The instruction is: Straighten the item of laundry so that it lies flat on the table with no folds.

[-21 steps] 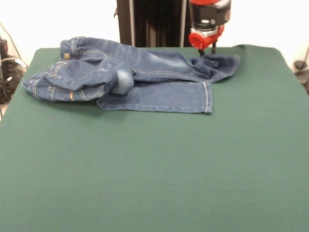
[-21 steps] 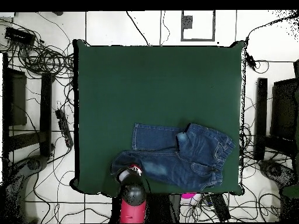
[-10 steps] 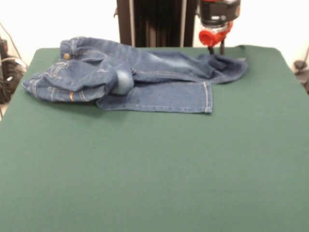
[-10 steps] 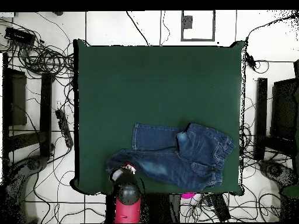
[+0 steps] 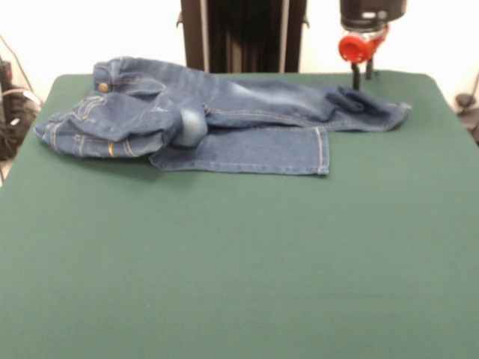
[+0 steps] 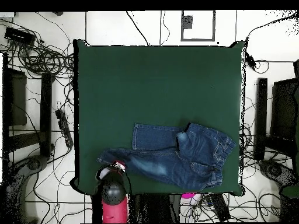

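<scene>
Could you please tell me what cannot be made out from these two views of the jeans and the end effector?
- Front view: the red and black end effector is cut off by the top edge; its grip on the small blue denim jeans is unclear.
- Overhead view: the arm's body covers the end effector and the leg end beneath.
- Both views: the cloth under the bunched waist is hidden by folds.

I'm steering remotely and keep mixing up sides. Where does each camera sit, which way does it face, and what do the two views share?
Front view: sits across the table, faces the robot; the gripper hangs in from the top edge, above the jeans.
Overhead view: above the table, looking straight down, robot's base at the bottom; the red arm shows, its gripper at one leg's end.
Shared: jeans, table and gripper, turned half round between views.
</scene>
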Controlling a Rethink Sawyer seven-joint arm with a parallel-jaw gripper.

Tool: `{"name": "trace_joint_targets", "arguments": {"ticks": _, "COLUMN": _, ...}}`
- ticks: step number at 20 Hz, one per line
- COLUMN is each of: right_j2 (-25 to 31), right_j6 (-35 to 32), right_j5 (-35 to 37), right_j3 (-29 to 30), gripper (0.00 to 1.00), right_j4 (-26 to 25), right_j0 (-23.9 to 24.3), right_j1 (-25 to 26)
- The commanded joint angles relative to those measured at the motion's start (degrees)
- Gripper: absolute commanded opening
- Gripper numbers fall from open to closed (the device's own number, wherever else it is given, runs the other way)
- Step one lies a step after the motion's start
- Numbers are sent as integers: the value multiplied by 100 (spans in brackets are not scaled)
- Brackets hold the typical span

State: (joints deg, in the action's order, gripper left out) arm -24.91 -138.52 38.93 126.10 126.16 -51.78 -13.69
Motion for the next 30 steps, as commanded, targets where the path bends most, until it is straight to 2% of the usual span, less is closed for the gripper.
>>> {"name": "trace_joint_targets", "arguments": {"ticks": 1, "right_j2": 1397, "right_j6": -2255, "right_j5": -752, "right_j3": -1043, "gripper": 100, "right_j4": -349, "right_j0": -9, "right_j1": -503}}
{"name": "trace_joint_targets", "arguments": {"ticks": 5, "right_j2": 1644, "right_j6": -2377, "right_j5": -1008, "right_j3": -1134, "gripper": 100, "right_j4": -342, "right_j0": 41, "right_j1": -611}}
{"name": "trace_joint_targets", "arguments": {"ticks": 12, "right_j2": 1920, "right_j6": -2545, "right_j5": -1515, "right_j3": -1490, "gripper": 100, "right_j4": -26, "right_j0": -50, "right_j1": -373}}
{"name": "trace_joint_targets", "arguments": {"ticks": 15, "right_j2": 1943, "right_j6": -2444, "right_j5": -1456, "right_j3": -1612, "gripper": 100, "right_j4": 308, "right_j0": -134, "right_j1": -315}}
{"name": "trace_joint_targets", "arguments": {"ticks": 24, "right_j2": 2049, "right_j6": -2341, "right_j5": -1459, "right_j3": -1707, "gripper": 100, "right_j4": 607, "right_j0": -113, "right_j1": -329}}
{"name": "trace_joint_targets", "arguments": {"ticks": 28, "right_j2": 2019, "right_j6": -2151, "right_j5": -1356, "right_j3": -1310, "gripper": 100, "right_j4": 141, "right_j0": 98, "right_j1": -571}}
{"name": "trace_joint_targets", "arguments": {"ticks": 30, "right_j2": 1854, "right_j6": -1845, "right_j5": -1092, "right_j3": -768, "gripper": 100, "right_j4": -386, "right_j0": 348, "right_j1": -873}}
